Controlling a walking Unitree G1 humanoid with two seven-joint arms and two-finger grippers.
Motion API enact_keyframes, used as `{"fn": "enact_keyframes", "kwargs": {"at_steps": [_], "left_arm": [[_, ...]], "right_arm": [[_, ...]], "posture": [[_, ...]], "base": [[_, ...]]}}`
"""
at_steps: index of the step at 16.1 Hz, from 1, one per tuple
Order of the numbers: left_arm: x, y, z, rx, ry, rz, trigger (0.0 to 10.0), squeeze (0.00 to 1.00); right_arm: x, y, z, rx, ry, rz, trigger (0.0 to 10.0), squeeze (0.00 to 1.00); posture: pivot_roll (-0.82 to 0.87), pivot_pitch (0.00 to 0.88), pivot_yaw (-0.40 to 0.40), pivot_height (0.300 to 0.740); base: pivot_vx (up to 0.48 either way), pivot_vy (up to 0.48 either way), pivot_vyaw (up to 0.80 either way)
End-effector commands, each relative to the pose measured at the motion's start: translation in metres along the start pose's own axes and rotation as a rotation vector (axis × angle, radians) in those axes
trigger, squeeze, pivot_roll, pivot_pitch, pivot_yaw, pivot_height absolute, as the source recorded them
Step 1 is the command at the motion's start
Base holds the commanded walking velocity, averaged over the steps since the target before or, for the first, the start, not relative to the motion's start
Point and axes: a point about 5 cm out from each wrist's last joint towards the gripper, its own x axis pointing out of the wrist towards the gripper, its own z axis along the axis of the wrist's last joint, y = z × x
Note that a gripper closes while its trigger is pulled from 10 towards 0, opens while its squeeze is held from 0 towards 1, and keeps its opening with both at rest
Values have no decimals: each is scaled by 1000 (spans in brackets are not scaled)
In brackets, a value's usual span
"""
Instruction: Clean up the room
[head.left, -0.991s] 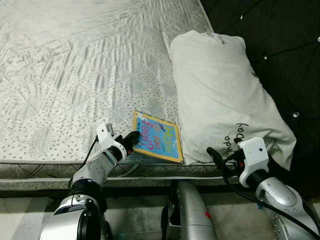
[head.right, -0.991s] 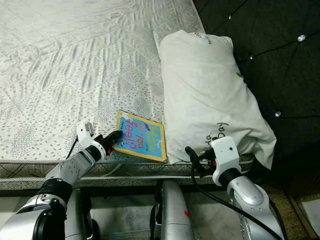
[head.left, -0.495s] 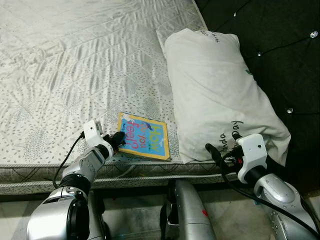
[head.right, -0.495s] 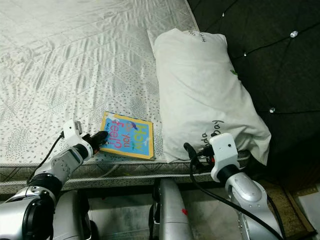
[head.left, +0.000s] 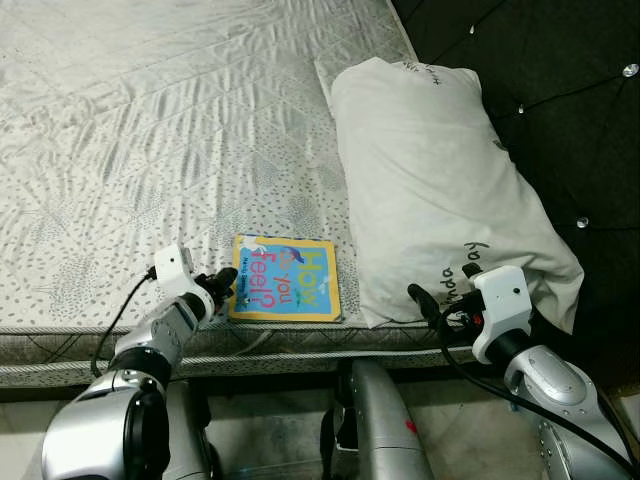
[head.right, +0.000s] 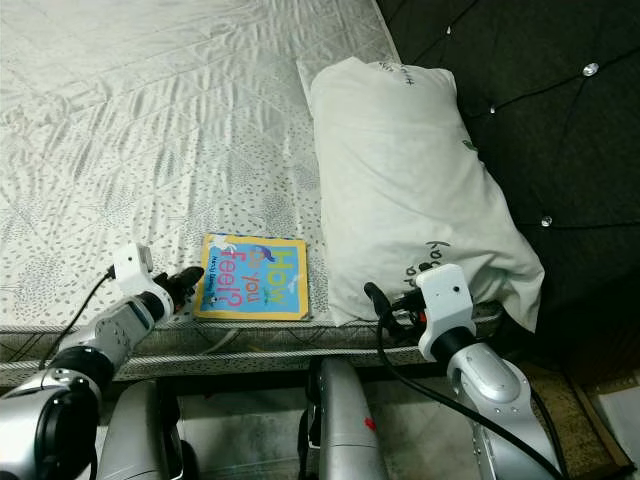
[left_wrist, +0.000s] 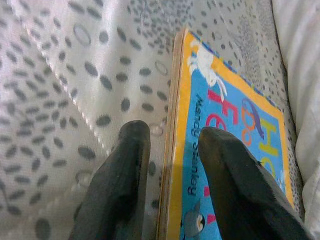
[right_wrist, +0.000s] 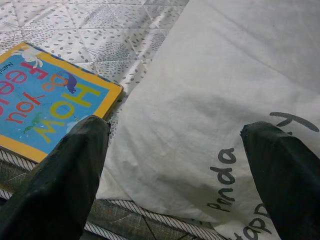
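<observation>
Right wrist view: book cover "How"; pillow print "Pnda".

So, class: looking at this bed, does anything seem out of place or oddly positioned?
Yes. A children's book lies on the mattress near its front edge, beside the pillow; it belongs elsewhere. The left gripper straddles its edge, one finger on the cover. The right gripper is open at the pillow's near end.

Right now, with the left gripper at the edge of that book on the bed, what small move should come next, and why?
Probably close the left gripper. Its open fingers straddle the book's bottom edge, one over the cover, one on the mattress side, so closing should pinch it for lifting.
</observation>
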Motion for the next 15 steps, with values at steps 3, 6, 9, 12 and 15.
{"fn": "enact_keyframes", "kwargs": {"at_steps": [3,6,9,12,15], "left_arm": [[0,4,1,27,8,49,10000,1000],[4,-8,14,18,-61,8,10000,1000],[1,-10,18,38,-121,-36,10000,1000],[-13,-4,17,60,-208,-65,10000,1000],[-57,4,3,130,-308,-38,10000,1000]], "right_arm": [[-1,-2,-5,3,18,-12,10000,0],[5,-1,-2,10,-5,-21,10000,0],[15,3,3,31,-33,-21,10000,0],[27,9,7,69,-50,-23,10000,0],[39,13,10,147,-53,-35,10000,0]], "posture": [[-220,184,-116,572],[-202,160,-102,572],[-168,134,-89,572],[-128,101,-75,572],[-97,49,-56,572]], "base": [[0,0,0],[0,0,0],[0,0,0],[0,0,0],[0,0,0]]}}
